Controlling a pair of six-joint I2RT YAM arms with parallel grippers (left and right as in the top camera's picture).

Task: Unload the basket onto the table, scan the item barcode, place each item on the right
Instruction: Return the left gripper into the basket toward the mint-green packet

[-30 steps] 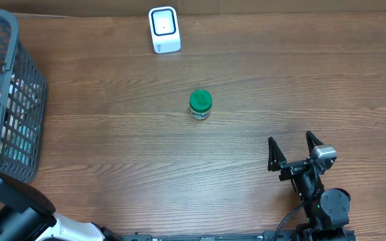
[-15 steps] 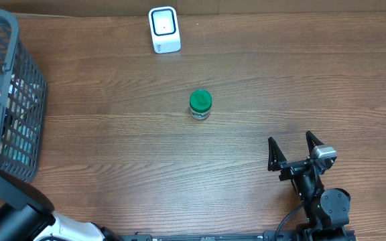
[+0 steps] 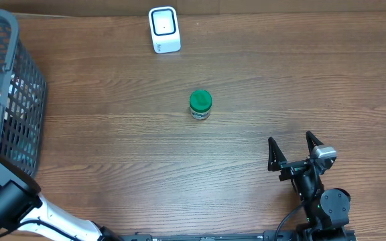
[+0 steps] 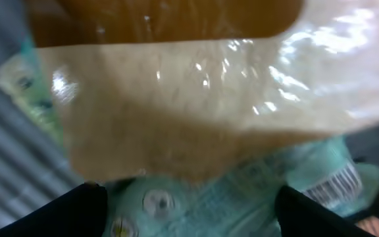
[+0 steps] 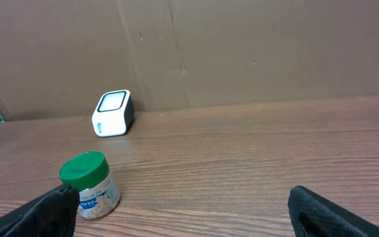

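While the left gripper (image 4: 193, 201), spread wide, faces packets (image 4: 176, 118) crowding the basket (image 3: 29, 100) at the left edge of the tabletop (image 3: 126, 167), the right gripper (image 3: 291, 151) stands parted toward the front-right corner.

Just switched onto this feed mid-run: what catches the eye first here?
A green-lidded jar stands alone mid-table, the white scanner at the far edge behind it. At the left edge the left arm reaches into the grey basket, its wrist view filled by a glossy translucent packet over a mint-green pack with a barcode. The right gripper sits open, front right.
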